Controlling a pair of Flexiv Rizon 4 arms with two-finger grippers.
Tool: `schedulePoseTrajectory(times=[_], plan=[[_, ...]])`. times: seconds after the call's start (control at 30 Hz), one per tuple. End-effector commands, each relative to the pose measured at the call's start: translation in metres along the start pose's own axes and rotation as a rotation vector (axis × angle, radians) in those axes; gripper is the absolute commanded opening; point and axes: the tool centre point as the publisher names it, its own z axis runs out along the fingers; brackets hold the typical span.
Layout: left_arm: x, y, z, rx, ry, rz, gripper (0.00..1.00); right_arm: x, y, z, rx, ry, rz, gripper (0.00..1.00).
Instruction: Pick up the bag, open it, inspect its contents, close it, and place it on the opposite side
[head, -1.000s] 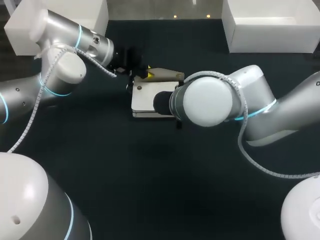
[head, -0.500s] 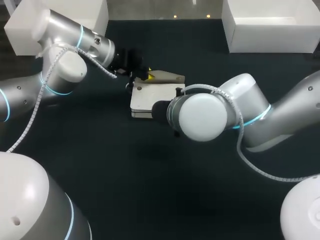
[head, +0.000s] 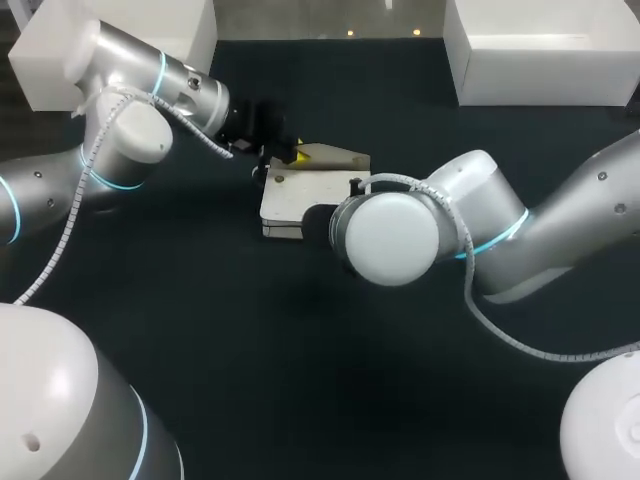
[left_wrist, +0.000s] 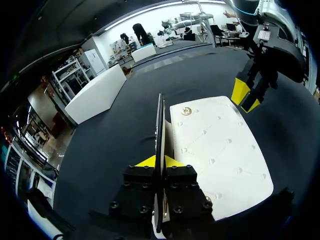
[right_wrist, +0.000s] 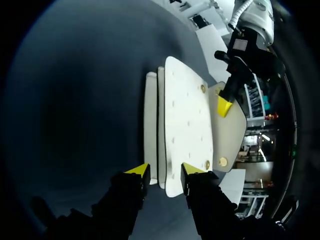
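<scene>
Compared with a second ago, our right arm (head: 390, 235) has moved down. The bag (head: 300, 195) lies flat at the middle of the dark table (head: 250, 350). Our left gripper (left_wrist: 159, 161) pinches its raised flap (left_wrist: 160, 125), and our right gripper (right_wrist: 162, 172) stands parted around its edge. The bag is white, rectangular and quilted, with brass studs (left_wrist: 186, 111).

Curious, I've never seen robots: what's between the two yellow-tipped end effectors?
The white bag fills that stretch: the left end effector pinches its flap, the right end effector sits at the opposite edge. Clearest in the right wrist view.
</scene>
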Motion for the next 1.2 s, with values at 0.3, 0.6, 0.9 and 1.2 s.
schedulePoseTrajectory(times=[0.3, 0.6, 0.9, 1.2], plan=[[0.005, 0.001, 0.0, 0.015, 0.006, 0.003, 0.0, -0.007, 0.005, 0.007, -0.006, -0.026, 0.02, 0.33], [0.006, 0.003, 0.0, 0.021, 0.017, -0.003, 0.0, 0.0, 0.001, 0.01, 0.005, -0.023, 0.03, 0.35], [0.008, 0.002, 0.002, 0.023, 0.031, 0.001, 0.0, -0.004, 0.001, 0.017, 0.016, -0.033, 0.044, 0.32], [0.009, 0.001, 0.003, 0.021, 0.041, 0.01, 0.0, -0.008, 0.003, 0.019, 0.012, -0.045, 0.054, 0.2]])
